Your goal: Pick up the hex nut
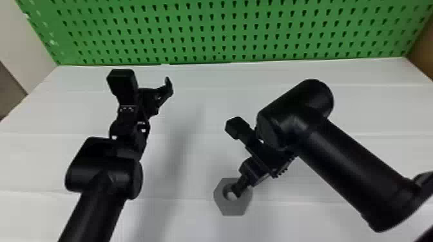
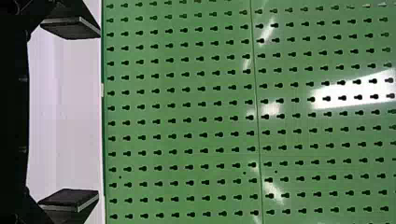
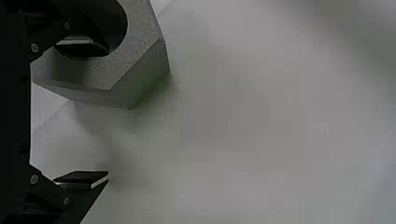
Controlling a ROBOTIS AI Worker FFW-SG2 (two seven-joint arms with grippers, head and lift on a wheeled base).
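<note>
The grey hex nut [image 1: 233, 208] lies flat on the white table, low and slightly right of centre in the head view. Above it is my right gripper [image 1: 253, 172], with one dark finger reaching into the nut's hole. In the right wrist view my right gripper [image 3: 81, 113] stands open: one fingertip is at the hole of the nut [image 3: 140, 32], the other outside, over bare table beside it. My left gripper [image 1: 149, 88] is parked at the left, away from the nut. The left wrist view shows the left gripper [image 2: 70, 114] with its fingers wide apart and nothing between them.
A green pegboard [image 1: 206, 32] rises along the back edge of the white table [image 1: 193, 96]. Table surface lies between the two arms, with soft shadows on it. A brown panel [image 1: 422, 48] borders the right side.
</note>
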